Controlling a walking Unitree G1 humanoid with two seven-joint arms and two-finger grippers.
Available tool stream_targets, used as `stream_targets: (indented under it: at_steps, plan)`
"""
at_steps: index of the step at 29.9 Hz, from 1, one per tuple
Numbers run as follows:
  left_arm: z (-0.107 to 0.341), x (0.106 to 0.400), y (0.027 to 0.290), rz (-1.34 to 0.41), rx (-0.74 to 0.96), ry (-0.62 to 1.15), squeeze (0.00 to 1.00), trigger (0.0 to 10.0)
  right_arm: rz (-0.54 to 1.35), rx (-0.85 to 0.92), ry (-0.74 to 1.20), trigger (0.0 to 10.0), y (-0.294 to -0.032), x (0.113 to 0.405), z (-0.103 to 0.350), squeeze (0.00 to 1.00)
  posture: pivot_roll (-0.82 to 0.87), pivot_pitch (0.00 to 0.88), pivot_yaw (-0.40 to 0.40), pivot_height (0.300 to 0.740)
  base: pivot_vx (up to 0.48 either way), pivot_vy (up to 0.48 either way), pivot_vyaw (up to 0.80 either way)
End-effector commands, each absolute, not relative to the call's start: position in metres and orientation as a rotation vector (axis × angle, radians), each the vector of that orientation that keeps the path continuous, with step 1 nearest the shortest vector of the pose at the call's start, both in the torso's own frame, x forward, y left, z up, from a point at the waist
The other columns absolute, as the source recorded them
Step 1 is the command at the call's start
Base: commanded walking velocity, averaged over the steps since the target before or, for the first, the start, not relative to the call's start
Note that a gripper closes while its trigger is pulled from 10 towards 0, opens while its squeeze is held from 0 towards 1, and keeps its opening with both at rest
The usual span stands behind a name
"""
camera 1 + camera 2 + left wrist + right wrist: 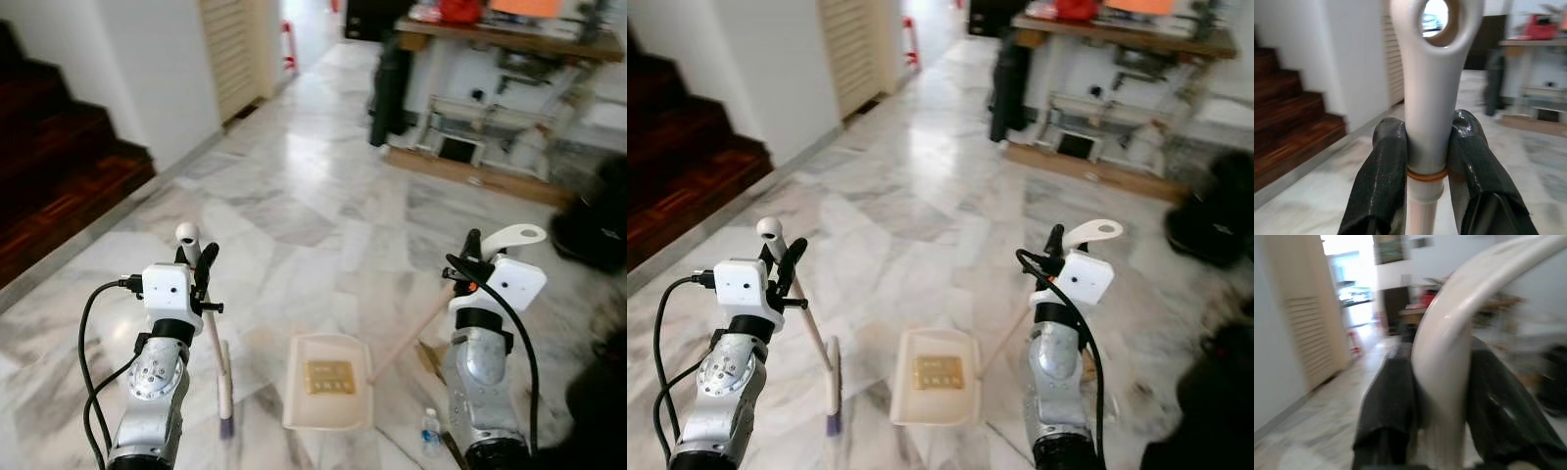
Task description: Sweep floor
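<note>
Left gripper (1427, 171) clamps the broom handle (1432, 98); right gripper (1442, 401) clamps the blurred dustpan handle (1449, 347), with the dustpan (328, 380) below, its shaft partly hidden.

The left gripper (1426, 161) was clamped on the broom handle (1431, 93), one black finger (1382, 186) pressing each side just below the handle's hanging hole. Beyond the fingers lay dark wooden stairs (1290, 132) and marble floor (1528, 166).

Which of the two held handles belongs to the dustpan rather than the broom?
The handle in the right gripper; its shaft slants down to the dustpan. The left gripper holds the broom.
</note>
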State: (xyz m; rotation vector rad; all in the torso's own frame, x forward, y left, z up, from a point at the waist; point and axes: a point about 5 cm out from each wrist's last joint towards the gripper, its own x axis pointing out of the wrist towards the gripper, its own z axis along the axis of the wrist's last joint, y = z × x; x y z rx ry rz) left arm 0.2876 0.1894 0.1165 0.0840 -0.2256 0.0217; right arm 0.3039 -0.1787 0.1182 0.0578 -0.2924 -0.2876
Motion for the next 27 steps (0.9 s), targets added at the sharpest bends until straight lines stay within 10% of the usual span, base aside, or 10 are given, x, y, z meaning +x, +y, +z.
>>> stream_targets:
  at_steps: [1,15,27]
  plan:
    - [0.1276,0.2886,0.1859,0.019,0.090,-0.272,0.00,10.0,-0.288,0.070,-0.357,10.0,-0.1778,0.3056,0.1331,0.00,0.01,0.000,-0.023,0.740,0.000,0.000,0.77]
    - [0.1263,0.2829,0.1912,0.054,0.099,-0.254,0.00,10.0,-0.279,0.080,-0.344,10.0,-0.1758,0.3037,0.1330,0.00,0.02,0.026,-0.037,0.740,0.000,0.000,0.77]
    - [0.1260,0.2801,0.1922,0.069,0.088,-0.240,0.00,10.0,-0.300,0.148,-0.303,10.0,-0.1767,0.3046,0.1286,0.00,0.03,0.064,-0.036,0.740,0.000,0.090,0.04]
